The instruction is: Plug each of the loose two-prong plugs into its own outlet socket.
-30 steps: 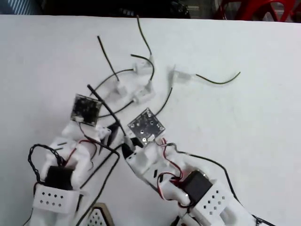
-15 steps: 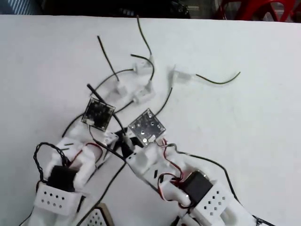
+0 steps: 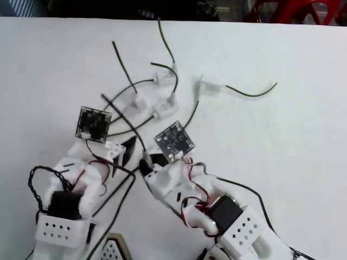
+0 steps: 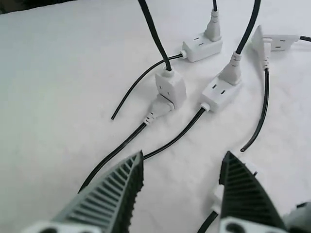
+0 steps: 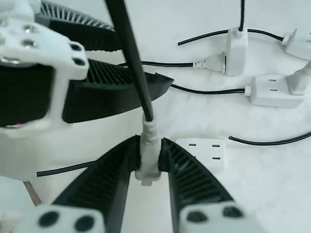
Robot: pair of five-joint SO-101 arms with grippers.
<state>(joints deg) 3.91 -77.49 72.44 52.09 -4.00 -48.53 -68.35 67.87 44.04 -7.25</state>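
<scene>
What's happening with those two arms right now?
Right gripper shut on plug, loose socket right beside it. Left gripper open, empty. Left fingers crowd the held plug's cord.

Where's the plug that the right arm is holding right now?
In the right wrist view, the plug is clamped in the right claw, close beside a white outlet block lying on the table.

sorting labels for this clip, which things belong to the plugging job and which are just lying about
Job: plug in right gripper, socket beside it, other plugs and sockets, open left gripper.
Lying about: red frame behind table, patterned thing at near edge.
</scene>
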